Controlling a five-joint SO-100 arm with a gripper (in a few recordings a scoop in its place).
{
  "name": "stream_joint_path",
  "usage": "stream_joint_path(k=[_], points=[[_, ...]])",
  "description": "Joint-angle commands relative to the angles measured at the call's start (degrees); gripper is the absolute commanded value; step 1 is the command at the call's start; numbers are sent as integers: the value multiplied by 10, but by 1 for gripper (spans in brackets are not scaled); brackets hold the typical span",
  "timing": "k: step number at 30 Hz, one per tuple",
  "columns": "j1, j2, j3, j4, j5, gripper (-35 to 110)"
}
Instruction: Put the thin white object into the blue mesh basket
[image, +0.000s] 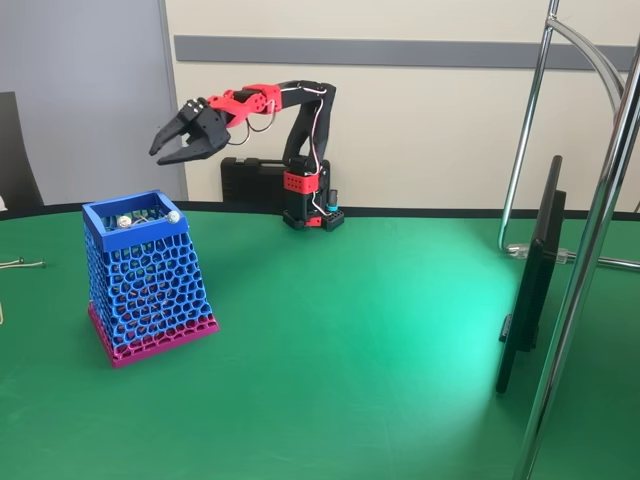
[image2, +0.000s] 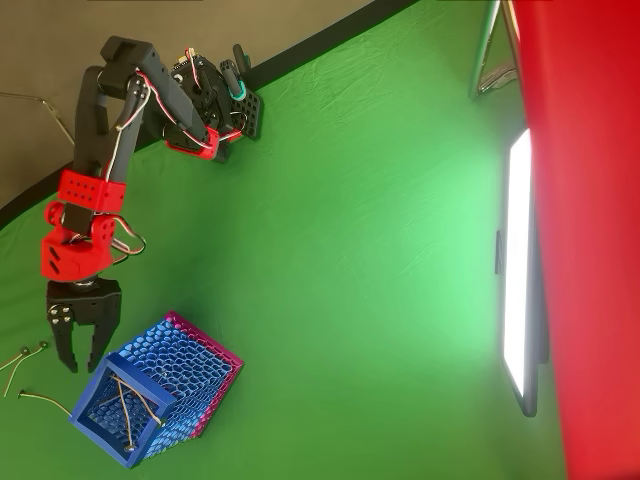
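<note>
Fingers (image: 172, 148): black, spread apart, empty, raised above the green worktop (image: 350, 340).
Tall blue honeycomb-mesh plastic basket (image: 145, 280): just below the fingertips.
Thin whitish ball-tipped sticks (image2: 128, 400): inside the basket.

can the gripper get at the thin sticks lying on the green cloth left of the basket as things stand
Probably yes. The gripper hangs open above the cloth, just beside the blue mesh basket, and the loose sticks lie bare in the overhead view with nothing over them. The basket stands to one side, not between.

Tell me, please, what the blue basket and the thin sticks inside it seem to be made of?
The basket looks like matte plastic: uniform blue honeycomb walls, solid rim, pink base. The sticks inside it look like thin pale wire, perhaps metal, since small shiny ball tips show at the rim; too fine to tell.
</note>
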Motion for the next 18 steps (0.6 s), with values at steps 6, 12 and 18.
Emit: stream_joint_path(k=[6, 12, 18], points=[[-98, 135, 102, 27, -136, 10], [-191, 252, 207, 63, -238, 10], [-268, 359, 311, 91, -312, 10]])
